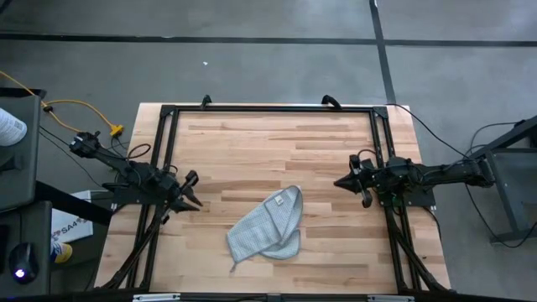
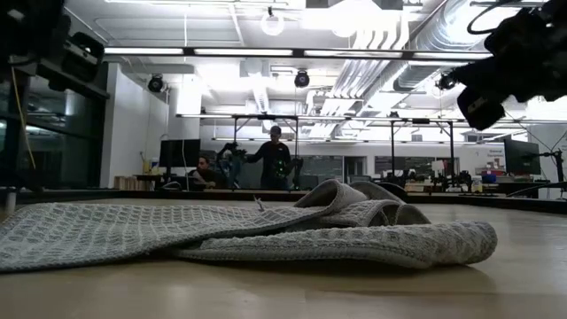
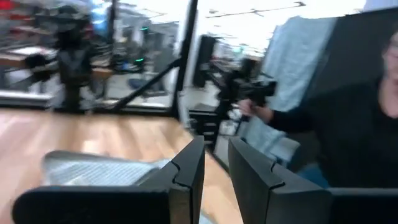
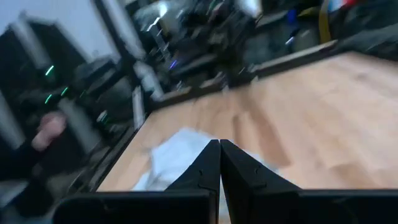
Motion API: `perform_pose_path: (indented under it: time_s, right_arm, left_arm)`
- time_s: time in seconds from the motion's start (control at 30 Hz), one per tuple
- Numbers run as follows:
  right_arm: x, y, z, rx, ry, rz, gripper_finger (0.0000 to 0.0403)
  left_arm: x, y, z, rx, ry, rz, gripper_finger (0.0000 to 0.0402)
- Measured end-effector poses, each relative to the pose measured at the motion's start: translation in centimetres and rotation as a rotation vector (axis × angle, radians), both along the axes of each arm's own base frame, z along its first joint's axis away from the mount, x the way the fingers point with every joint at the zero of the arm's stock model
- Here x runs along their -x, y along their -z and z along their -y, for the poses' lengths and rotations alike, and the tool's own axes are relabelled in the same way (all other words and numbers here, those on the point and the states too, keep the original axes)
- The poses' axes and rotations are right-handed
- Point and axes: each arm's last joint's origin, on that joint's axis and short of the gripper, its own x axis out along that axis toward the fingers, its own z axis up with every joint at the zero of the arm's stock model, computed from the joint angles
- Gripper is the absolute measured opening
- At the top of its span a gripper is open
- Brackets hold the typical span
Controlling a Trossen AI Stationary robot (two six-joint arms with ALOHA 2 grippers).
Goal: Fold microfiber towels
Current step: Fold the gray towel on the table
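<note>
The light grey microfiber towel lies crumpled and partly folded over itself on the wooden tabletop, near the front middle; it fills the low view, with its right part bunched into thick folds. My left gripper hangs over the table's left side, left of the towel, with a narrow gap between its fingers. My right gripper is over the right side, right of the towel, with its fingers shut. Neither touches the towel.
A black metal frame runs around the tabletop's far and side edges. A person shows beyond the table in the left wrist view. Bare wood lies between the towel and each gripper.
</note>
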Motion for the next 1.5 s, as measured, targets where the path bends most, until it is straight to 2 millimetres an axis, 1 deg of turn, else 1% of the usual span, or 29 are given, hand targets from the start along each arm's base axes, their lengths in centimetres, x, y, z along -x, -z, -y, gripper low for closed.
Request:
perform_pose_path:
  time_s: [0.1, 0.2, 0.37, 0.47, 0.57, 0.67, 0.73, 0.8, 0.87, 0.93, 1.03, 1.13, 1.2, 1.27, 1.33, 1.43, 1.5]
  right_arm:
    - [0.0, -0.4, 0.2, -0.012, 0.064, 0.042, 0.0003]
    - [-0.1, -0.5, 0.2, -0.005, 0.064, 0.046, 0.0003]
    - [-0.7, -0.9, 0.2, 0.04, 0.064, 0.079, 0.0002]
    - [-1.5, -1.8, 0.1, 0.107, 0.063, 0.032, 0.0002]
    - [-2.9, -3.0, 0.1, 0.168, 0.059, -0.005, 0.0002]
    - [-4.7, -3.7, 0.0, 0.235, 0.042, -0.082, 0.0002]
    - [-6.0, -3.9, -0.1, 0.28, 0.03, -0.131, 0.0002]
    - [-7.3, -4.0, -0.1, 0.323, 0.019, -0.175, 0.0002]
    - [-8.6, -4.0, -0.2, 0.358, 0.005, -0.228, 0.0002]
    - [-9.6, -4.0, -0.2, 0.379, -0.01, -0.296, 0.0002]
    - [-10.8, -4.1, -0.2, 0.396, -0.028, -0.374, 0.0002]
    - [-11.4, -4.1, -0.3, 0.398, -0.041, -0.426, 0.0002]
    - [-11.6, -4.0, -0.3, 0.399, -0.046, -0.442, 0.0002]
    - [-11.7, -3.9, -0.3, 0.405, -0.049, -0.447, 0.0002]
    - [-11.8, -3.7, -0.3, 0.417, -0.058, -0.458, 0.0002]
    - [-12.0, -3.2, -0.3, 0.413, -0.07, -0.479, 0.0002]
    - [-12.1, -3.0, -0.4, 0.409, -0.082, -0.488, 0.0002]
  left_arm:
    - [-0.3, 0.3, -0.2, 0.034, -0.107, -0.095, 0.0072]
    - [-0.8, 0.5, -0.2, 0.034, -0.186, -0.174, 0.0072]
    - [-2.1, -0.1, 0.4, 0.073, -0.202, -0.142, 0.0072]
    - [-3.3, -0.1, 1.0, 0.077, -0.209, -0.222, 0.0072]
    - [-5.3, -1.1, 2.0, 0.063, -0.233, -0.283, 0.0072]
    - [-8.1, -2.7, 3.5, 0.002, -0.24, -0.313, 0.0072]
    - [-10.3, -3.5, 4.7, -0.059, -0.243, -0.348, 0.0072]
    - [-12.3, -3.9, 5.8, -0.117, -0.243, -0.399, 0.0072]
    - [-13.9, -4.2, 7.1, -0.168, -0.247, -0.445, 0.0072]
    - [-15.0, -4.5, 8.4, -0.209, -0.271, -0.479, 0.0072]
    - [-15.4, -4.9, 10.3, -0.241, -0.356, -0.49, 0.0072]
    - [-14.6, -5.4, 12.2, -0.205, -0.425, -0.458, 0.0072]
    - [-13.7, -5.3, 13.3, -0.161, -0.471, -0.447, 0.0072]
    - [-13.0, -4.6, 14.4, -0.106, -0.517, -0.45, 0.0072]
    - [-13.0, -3.4, 15.4, -0.062, -0.526, -0.471, 0.0072]
    - [-14.1, -1.6, 17.0, -0.061, -0.529, -0.496, 0.0072]
    - [-15.2, -1.2, 18.1, -0.069, -0.525, -0.513, 0.0072]
